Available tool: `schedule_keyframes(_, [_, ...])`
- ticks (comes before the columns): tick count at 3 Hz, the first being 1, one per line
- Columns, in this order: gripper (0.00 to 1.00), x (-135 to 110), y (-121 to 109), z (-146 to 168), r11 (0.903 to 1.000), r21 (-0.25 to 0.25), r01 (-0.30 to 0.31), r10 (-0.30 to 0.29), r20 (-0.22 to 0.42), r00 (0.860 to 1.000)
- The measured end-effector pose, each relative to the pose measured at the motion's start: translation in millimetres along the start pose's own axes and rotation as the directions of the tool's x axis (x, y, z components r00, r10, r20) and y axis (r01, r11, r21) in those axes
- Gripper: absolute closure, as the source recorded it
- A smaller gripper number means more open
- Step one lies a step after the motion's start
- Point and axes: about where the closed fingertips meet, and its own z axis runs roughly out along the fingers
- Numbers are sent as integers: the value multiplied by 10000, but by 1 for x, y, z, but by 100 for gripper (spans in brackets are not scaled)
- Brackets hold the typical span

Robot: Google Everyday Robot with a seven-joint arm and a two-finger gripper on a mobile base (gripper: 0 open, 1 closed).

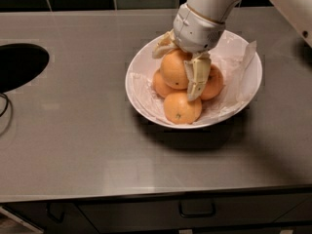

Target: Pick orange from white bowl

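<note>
A white bowl (144, 99) lined with crinkled translucent wrap stands on the grey counter. It holds several oranges. My gripper (179, 67) reaches down into the bowl from the upper right. Its two cream fingers sit either side of the orange (174, 68), the top one of the pile, and are closing on it. One finger (196, 77) lies down the orange's right side, the other at its upper left. The orange sits above the others. Three more oranges show: one at the front (181, 107), one at the left (161, 84), one at the right (213, 82).
A dark round opening (17, 65) is cut into the counter at the far left, with a thin cable (5, 106) below it. Dark tiles run along the back wall. Drawer fronts with a handle (197, 209) lie under the counter's front edge.
</note>
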Motion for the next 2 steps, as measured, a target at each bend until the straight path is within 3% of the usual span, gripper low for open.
schedule_keyframes(2, [63, 0, 0, 0, 10000, -57, 16, -17, -34, 10000])
